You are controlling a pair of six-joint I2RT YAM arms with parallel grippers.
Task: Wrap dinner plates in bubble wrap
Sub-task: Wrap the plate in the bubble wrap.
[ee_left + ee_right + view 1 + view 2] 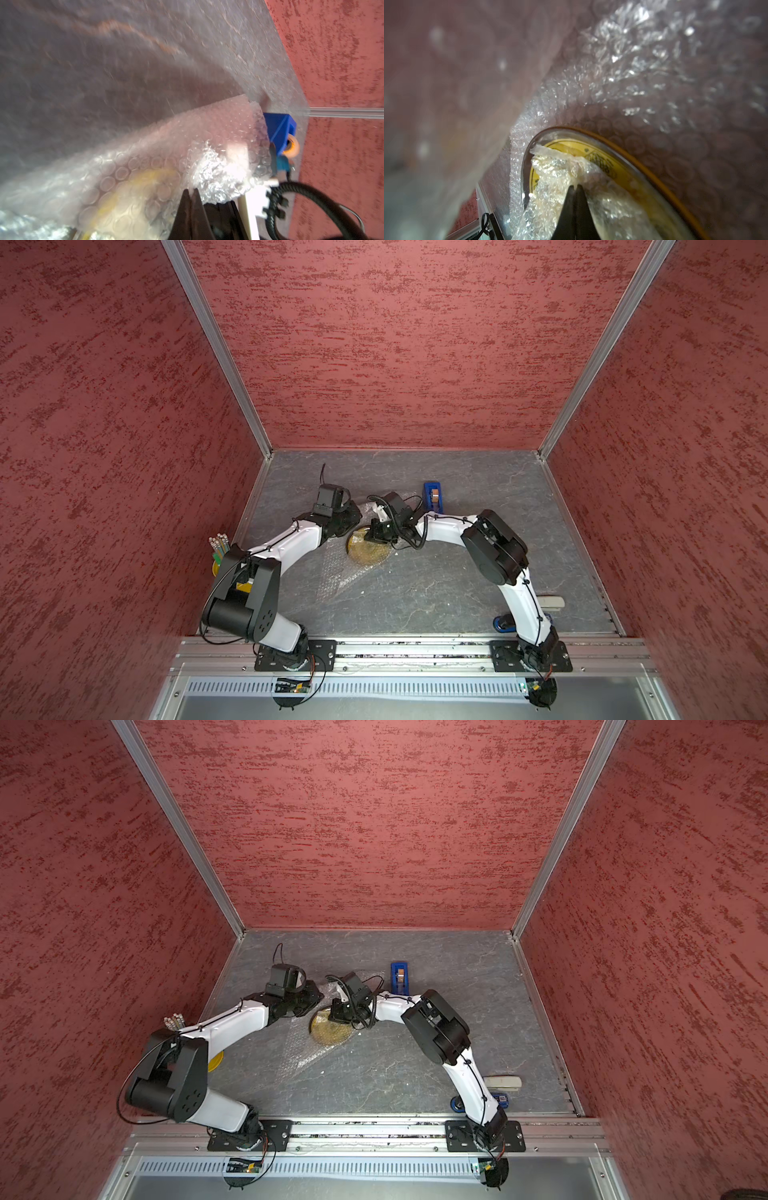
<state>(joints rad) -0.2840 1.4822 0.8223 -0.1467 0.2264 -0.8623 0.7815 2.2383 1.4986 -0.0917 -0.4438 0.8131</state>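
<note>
The grey, veined table (415, 605) carries a few things. A sheet of bubble wrap (340, 572) sprawls just off centre toward 8 o'clock. A blue tape dispenser (433, 497) stands at 12 o'clock, a yellow pencil cup (215, 567) at the 9 o'clock edge, a white stapler (550, 602) at 4 o'clock, and a small blue object (503, 623) near 5 o'clock.

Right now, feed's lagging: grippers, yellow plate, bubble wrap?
Left gripper, right gripper shut, pinching clear bubble wrap sheet. Round yellow patterned plate partly covered. Blue tape dispenser nearby.
</note>
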